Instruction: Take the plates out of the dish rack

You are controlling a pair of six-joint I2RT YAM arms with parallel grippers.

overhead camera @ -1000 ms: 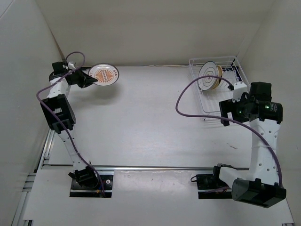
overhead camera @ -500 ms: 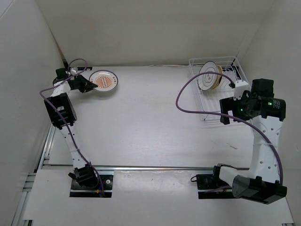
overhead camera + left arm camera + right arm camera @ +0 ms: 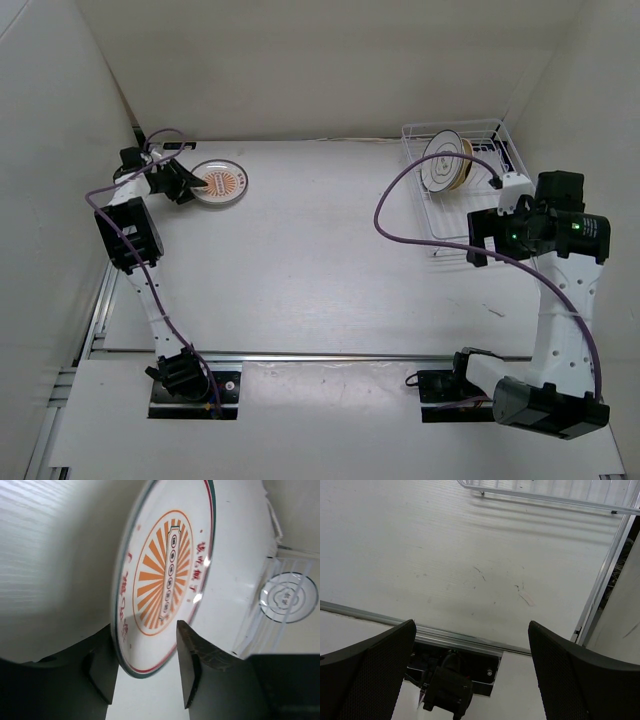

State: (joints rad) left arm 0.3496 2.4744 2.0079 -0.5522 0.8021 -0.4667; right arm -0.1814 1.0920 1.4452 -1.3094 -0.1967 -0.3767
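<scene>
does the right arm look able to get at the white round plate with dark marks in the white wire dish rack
Probably yes. The right gripper is open and empty just beside the dish rack, and the plate stands upright, uncovered; the gripper must turn toward it first.

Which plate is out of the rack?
The plate with the orange sunburst, at the left gripper at the far left of the table. The other plates stand on edge inside the dish rack.

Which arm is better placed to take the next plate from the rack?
Right. The right tool hangs open beside the dish rack with its standing plate; the left tool is releasing the sunburst plate far off.
</scene>
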